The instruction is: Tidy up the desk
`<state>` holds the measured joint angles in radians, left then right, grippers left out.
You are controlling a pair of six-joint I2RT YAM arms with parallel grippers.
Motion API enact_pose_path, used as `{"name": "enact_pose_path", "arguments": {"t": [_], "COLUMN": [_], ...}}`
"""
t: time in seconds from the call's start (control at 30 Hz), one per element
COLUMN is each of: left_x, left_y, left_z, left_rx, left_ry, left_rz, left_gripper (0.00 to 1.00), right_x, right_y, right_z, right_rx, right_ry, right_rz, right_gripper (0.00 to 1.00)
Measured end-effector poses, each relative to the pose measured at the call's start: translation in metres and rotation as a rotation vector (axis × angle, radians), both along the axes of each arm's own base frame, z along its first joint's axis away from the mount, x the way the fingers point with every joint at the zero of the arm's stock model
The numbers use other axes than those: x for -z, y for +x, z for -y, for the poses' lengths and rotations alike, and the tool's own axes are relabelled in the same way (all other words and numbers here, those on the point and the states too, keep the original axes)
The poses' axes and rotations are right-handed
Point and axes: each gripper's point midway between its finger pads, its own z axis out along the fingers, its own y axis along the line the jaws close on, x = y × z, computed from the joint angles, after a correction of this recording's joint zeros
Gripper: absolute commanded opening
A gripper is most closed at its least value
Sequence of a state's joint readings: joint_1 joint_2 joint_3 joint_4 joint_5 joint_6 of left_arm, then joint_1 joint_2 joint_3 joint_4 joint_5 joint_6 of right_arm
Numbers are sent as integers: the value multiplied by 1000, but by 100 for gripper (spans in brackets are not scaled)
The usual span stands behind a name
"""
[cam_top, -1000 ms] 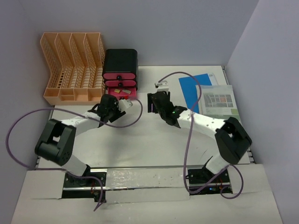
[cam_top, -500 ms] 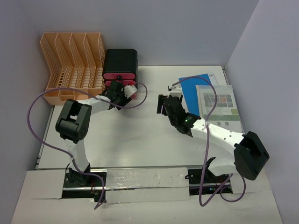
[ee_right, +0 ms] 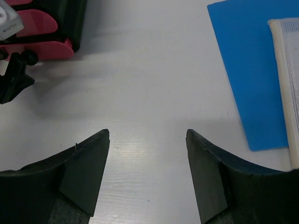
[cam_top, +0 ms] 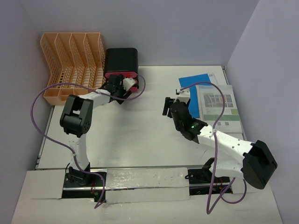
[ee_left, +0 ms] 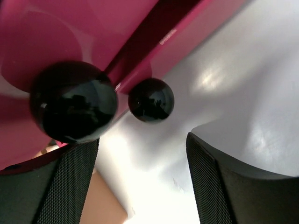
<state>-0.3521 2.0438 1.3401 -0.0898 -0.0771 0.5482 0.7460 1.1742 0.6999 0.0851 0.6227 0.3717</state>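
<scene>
The desk (cam_top: pixel 131 135) is a white tabletop. At its back left stands a black box (cam_top: pixel 120 63) with pink drawers (ee_left: pixel 56 37). My left gripper (cam_top: pixel 123 85) is right at the drawer fronts. In the left wrist view it (ee_left: pixel 142 140) is open, with two black round knobs (ee_left: pixel 151 99) just above its fingers and nothing between them. My right gripper (cam_top: pixel 170 103) hovers open over bare desk near the middle, empty (ee_right: pixel 147 133). The pink drawers (ee_right: pixel 37 32) show at the upper left of the right wrist view.
A peach file rack (cam_top: pixel 70 65) stands at the back left beside the black box. A blue folder (cam_top: pixel 196 84) (ee_right: pixel 247 70) and a printed booklet (cam_top: pixel 218 106) lie at the back right, just right of my right gripper. Purple cables loop off both arms.
My left arm reached up to the black box, the pulled-out bottom drawer went back in, and its jaws opened wider. My right arm moved right, towards the blue folder.
</scene>
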Motion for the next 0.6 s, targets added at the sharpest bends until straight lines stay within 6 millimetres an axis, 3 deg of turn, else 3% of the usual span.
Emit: {"name": "enact_pose_path", "arguments": {"t": [0.13, 0.37, 0.6], "left_x": [-1, -1, 0], "left_y": [12, 13, -6], "left_z": [6, 8, 4], "left_rx": [6, -1, 5], "left_ry": [-15, -25, -43], "left_rz": [14, 15, 27], "left_gripper": [85, 86, 86], "right_x": [-2, -5, 3], "right_y": [-3, -10, -13], "right_z": [5, 14, 17], "right_rx": [11, 25, 28], "right_ry": [4, 21, 17], "right_rz": [10, 31, 16], "right_gripper": [74, 74, 75]}}
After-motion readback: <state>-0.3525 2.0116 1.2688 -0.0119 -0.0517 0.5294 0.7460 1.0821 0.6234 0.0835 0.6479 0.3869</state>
